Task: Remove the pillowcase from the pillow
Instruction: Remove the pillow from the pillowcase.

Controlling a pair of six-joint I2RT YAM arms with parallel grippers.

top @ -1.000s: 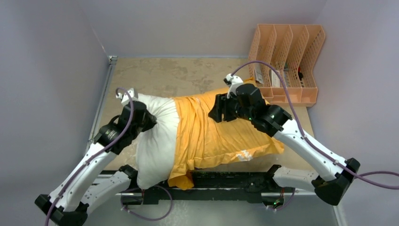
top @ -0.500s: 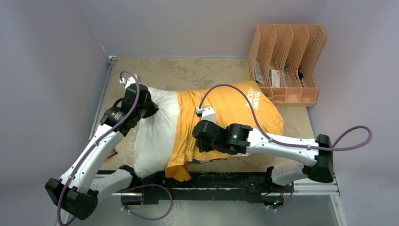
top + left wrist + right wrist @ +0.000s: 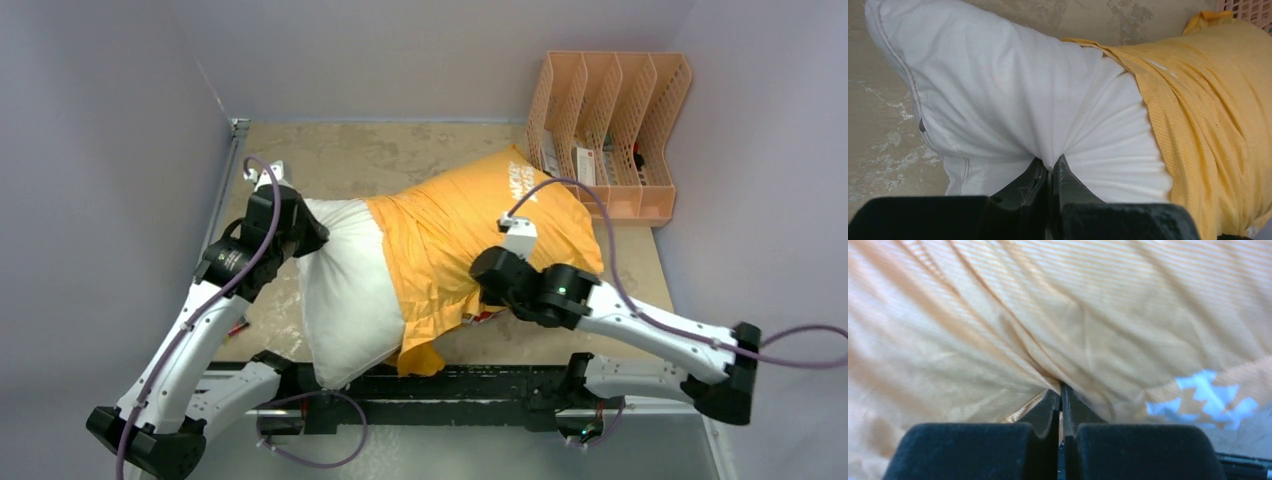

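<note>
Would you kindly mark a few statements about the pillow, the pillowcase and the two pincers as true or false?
1. The left pincer is shut on the white pillow. True.
2. The right pincer is open and clear of the pillowcase. False: it is shut on a fold of the orange fabric.
3. The pillowcase covers the whole pillow. False: the pillow's left part is bare, and only its right part is inside the cover.
4. The peach organiser stands at the far right corner of the table. True.
</note>
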